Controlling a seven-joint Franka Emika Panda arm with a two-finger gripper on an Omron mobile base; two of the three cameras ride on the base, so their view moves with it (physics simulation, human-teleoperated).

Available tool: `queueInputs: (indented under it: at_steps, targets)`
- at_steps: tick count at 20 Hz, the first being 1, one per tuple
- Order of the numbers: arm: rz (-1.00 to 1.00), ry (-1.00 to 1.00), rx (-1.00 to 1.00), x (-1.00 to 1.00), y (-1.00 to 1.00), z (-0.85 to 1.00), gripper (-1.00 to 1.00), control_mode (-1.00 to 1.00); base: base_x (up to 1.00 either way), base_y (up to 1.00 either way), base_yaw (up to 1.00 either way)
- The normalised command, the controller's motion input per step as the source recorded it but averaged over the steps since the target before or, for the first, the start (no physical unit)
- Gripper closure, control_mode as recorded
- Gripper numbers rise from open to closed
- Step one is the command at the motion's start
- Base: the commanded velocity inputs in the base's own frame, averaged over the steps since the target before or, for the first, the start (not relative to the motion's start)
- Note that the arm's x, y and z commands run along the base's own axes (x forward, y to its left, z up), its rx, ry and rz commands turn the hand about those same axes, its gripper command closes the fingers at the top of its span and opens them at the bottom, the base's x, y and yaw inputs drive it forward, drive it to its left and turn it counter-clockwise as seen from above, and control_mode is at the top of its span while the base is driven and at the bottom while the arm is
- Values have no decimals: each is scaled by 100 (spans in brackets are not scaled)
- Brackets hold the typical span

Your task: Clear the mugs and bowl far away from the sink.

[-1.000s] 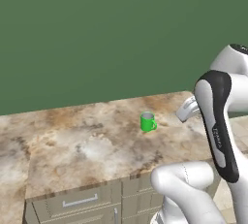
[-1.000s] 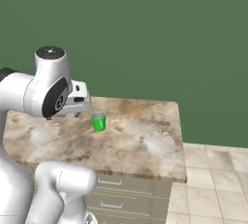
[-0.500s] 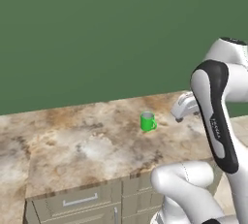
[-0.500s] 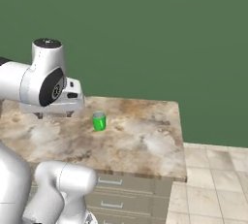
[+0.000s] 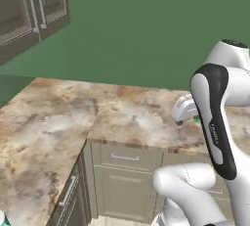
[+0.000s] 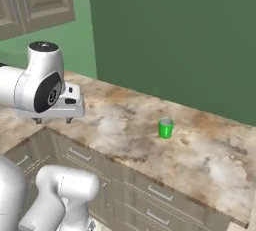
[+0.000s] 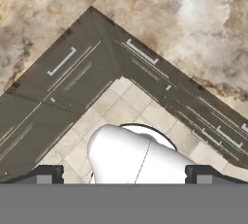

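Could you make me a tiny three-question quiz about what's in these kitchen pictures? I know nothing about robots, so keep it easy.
1. True or false: the green mug stands upright on the counter.
2. Is the gripper (A) open and holding nothing, (B) shut on the mug, or (C) resting inside a drawer?
3. Fill in: in the hand view, the camera looks down on the floor tiles where two runs of ______ meet at a corner.

Key
1. True. It stands upright, apart from the gripper.
2. A. The fingers sit wide apart with nothing between them.
3. Cabinets.
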Motion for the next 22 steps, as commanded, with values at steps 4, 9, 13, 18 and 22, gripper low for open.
queueInputs:
  at_steps: [4,9,13,18,22]
  targets:
    - [0,0,0,0,0,0,-100,100,-1,0,100]
    - [0,0,0,0,0,0,-100,100,-5,0,98]
    - [0,0,0,0,0,0,-100,100,-2,1,76]
    - [0,0,0,0,0,0,-100,100,6,5,42]
    - [0,0,0,0,0,0,-100,100,54,20,26]
